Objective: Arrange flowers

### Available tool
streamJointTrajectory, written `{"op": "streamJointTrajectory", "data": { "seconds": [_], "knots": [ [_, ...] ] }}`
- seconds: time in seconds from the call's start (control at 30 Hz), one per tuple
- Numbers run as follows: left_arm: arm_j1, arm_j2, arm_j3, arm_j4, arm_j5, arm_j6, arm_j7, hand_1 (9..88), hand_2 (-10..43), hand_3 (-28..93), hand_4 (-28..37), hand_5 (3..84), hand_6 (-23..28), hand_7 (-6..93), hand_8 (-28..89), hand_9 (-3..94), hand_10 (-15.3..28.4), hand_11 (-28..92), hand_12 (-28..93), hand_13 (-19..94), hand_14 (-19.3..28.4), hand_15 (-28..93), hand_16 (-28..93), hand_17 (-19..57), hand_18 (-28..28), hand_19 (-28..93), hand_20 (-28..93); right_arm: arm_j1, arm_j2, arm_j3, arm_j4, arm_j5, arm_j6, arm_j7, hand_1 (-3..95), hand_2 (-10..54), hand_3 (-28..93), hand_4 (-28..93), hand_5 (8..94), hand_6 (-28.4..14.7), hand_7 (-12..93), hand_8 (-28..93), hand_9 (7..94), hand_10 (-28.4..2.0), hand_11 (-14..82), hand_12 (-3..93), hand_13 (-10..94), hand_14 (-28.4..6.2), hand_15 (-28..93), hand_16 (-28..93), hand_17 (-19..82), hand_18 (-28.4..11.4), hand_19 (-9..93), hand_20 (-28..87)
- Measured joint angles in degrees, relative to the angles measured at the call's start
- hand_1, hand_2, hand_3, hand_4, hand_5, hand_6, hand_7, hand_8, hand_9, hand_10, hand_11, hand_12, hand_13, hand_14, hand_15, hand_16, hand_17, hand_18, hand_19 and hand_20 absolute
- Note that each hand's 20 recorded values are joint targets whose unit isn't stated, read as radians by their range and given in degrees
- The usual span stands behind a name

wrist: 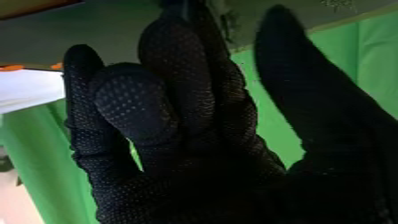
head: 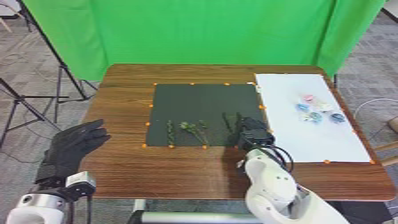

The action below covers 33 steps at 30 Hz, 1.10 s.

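In the head view, my right hand (head: 252,131) is over the front right part of the dark mat (head: 200,97), close beside thin dark green stems (head: 228,123). Its fingers are partly curled in the right wrist view, where the hand (wrist: 187,150) has its thumb apart and no held thing can be made out. Farther left on the mat lie a long green stem (head: 171,134) and a leafy green sprig (head: 189,128). Several pink, white and blue flower heads (head: 303,107) rest on the white sheet (head: 289,90). My left hand (head: 73,145) is open off the table's left side.
Small orange markers (head: 205,146) line the edges of the mat and sheet. The brown table (head: 160,172) runs up to a green curtain (head: 213,35) behind it. Black stand legs (head: 67,70) are on the floor at the left.
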Motion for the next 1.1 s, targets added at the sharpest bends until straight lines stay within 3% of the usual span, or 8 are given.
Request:
{"op": "streamJointTrajectory", "data": {
  "seconds": [0.37,0.57,0.7,0.77,0.93,1.1],
  "knots": [
    [0.0,-0.36,-0.17,-0.02,0.24,-0.04,-0.34,27.9,10.0,79,-13.3,47.2,14.6,13.0,-8,40.3,22.6,38,10,30,28.4,61,-13,-8.4,21.3,59,17,-0.3,0.0,0.2,-1.0,1.1,-0.4,0.0,29.2,-4.8,74,-22,73.5,-9.7,31,-7,72.1,-20.3,54.4,25.7,71,-15.7,76,25,33,-28.4,89,-5],
    [0.4,-0.47,-0.33,-0.08,0.25,-0.03,-0.25,28.0,10.0,79,-13.3,47.2,14.6,13.2,-8,40.4,22.6,38,10,30,28.4,61,-13,-8.4,21.3,59,17,-0.6,1.0,-1.2,-1.3,-10.2,0.2,0.5,25.2,-2.3,73,-21,72.1,-11.2,33,-6,70.1,-22.3,55.8,26.0,70,-16.9,77,25,33,-28.4,88,-7],
    [1.2,-0.70,-0.97,-0.23,0.24,-0.02,-0.24,27.9,10.0,79,-13.3,47.3,14.7,13.3,-8,40.4,22.7,38,10,30,28.4,61,-13,-8.3,21.3,59,17,-1.8,2.9,-0.4,-4.7,-13.1,2.2,0.3,22.2,0.4,72,-21,71.7,-11.7,35,-6,69.8,-23.2,56.2,26.3,70,-17.5,77,25,32,-28.4,88,-7],
    [1.5,-0.81,-1.09,-0.23,0.24,-0.02,-0.23,28.0,10.0,79,-13.4,47.3,14.7,13.3,-8,40.4,22.7,38,10,30,28.4,61,-13,-8.3,21.3,59,17,-2.2,4.0,0.4,-6.9,-11.8,3.3,0.2,20.8,2.5,72,-21,71.3,-12.2,35,-7,68.8,-23.9,55.9,26.5,69,-18.5,78,25,31,-28.4,87,-8],
    [1.7,-0.80,-0.80,-0.23,0.07,0.13,0.34,28.0,10.0,79,-13.5,47.3,14.7,13.4,-8,40.5,22.7,38,10,30,28.4,61,-13,-8.3,21.3,59,17,-2.4,5.4,3.6,-9.6,-5.4,3.9,-1.9,18.4,5.9,72,-21,63.4,-15.7,23,-5,57.1,-28.3,48.2,24.1,56,-23.9,77,19,28,-28.4,85,-15],
    [1.7,-0.02,-0.19,-0.20,-0.46,0.41,1.85,27.5,9.9,79,-14.0,47.3,14.7,13.4,-8,40.5,22.8,39,10,30,28.4,61,-13,-8.4,21.4,59,17,-2.4,5.6,11.5,-9.5,6.3,1.3,-4.1,20.0,5.3,74,-21,59.2,-15.9,23,-7,52.9,-28.4,45.0,22.9,53,-23.3,78,19,30,-28.4,88,-15]
  ]
}}
